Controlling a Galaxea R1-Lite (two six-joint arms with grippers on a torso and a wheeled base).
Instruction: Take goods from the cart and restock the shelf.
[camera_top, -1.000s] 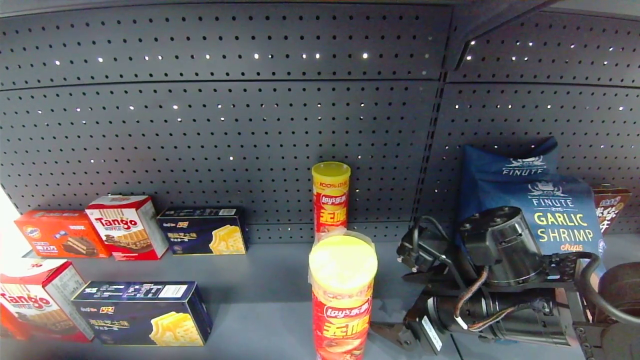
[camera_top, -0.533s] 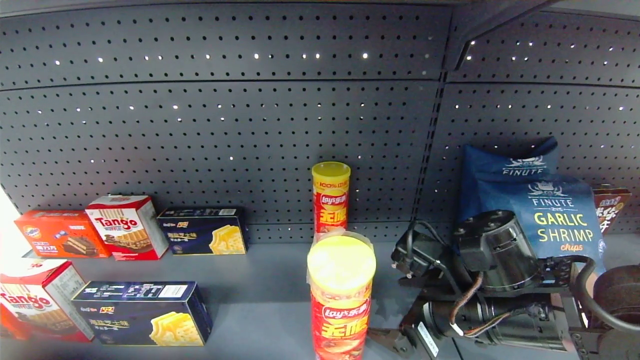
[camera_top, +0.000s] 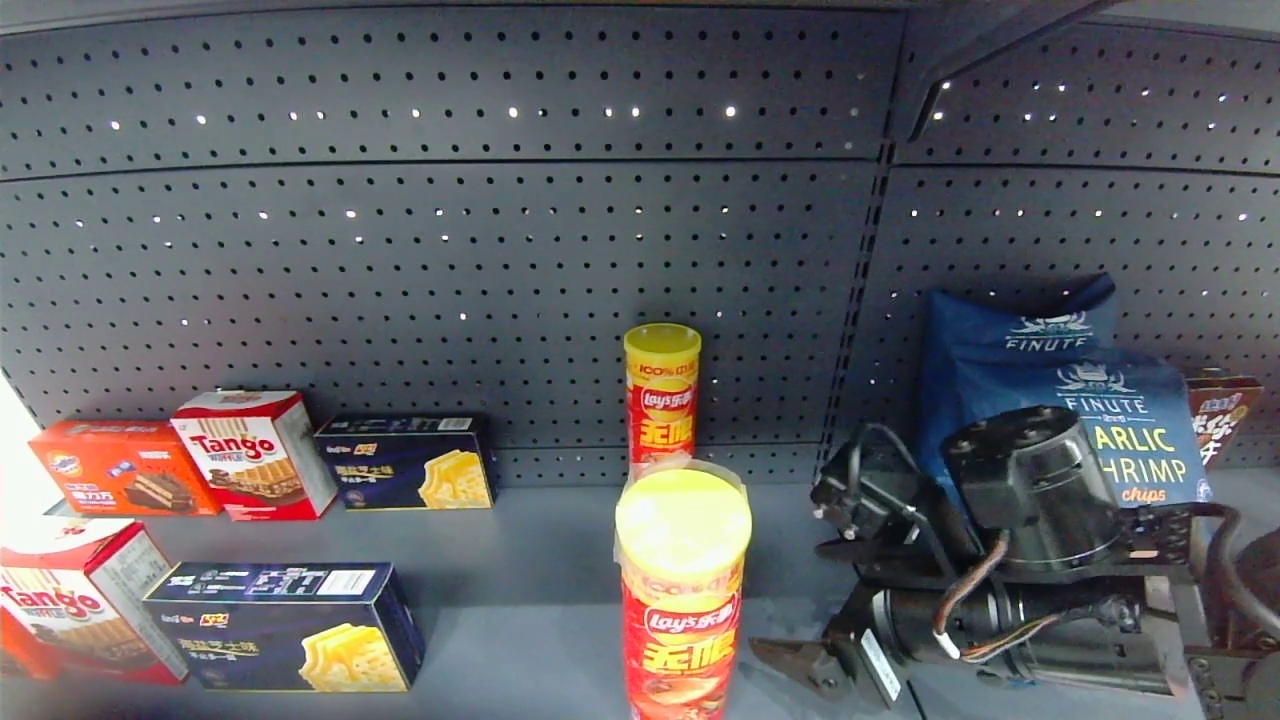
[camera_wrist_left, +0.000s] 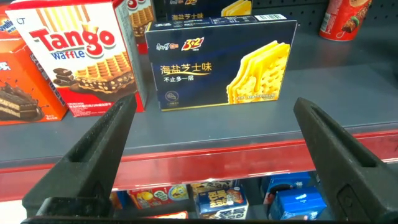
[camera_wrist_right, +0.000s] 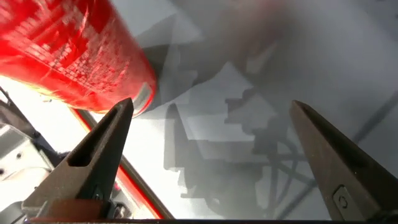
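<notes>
1. The front chips can (camera_top: 683, 590) stands upright near the shelf (camera_top: 520, 560) front, with a second can (camera_top: 661, 395) at its 12 o'clock.
2. The right gripper (camera_wrist_right: 211, 118), jaws spread and empty, has backed off toward the front can's 4 o'clock, so placement looks done.
3. The left gripper (camera_wrist_left: 214, 106) hangs open, facing a dark blue box (camera_wrist_left: 221, 59).

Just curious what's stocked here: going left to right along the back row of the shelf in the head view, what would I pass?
Orange cake box → red-and-white wafer box → dark blue cracker box → tall chip can → blue chip bags → brown packet.
</notes>
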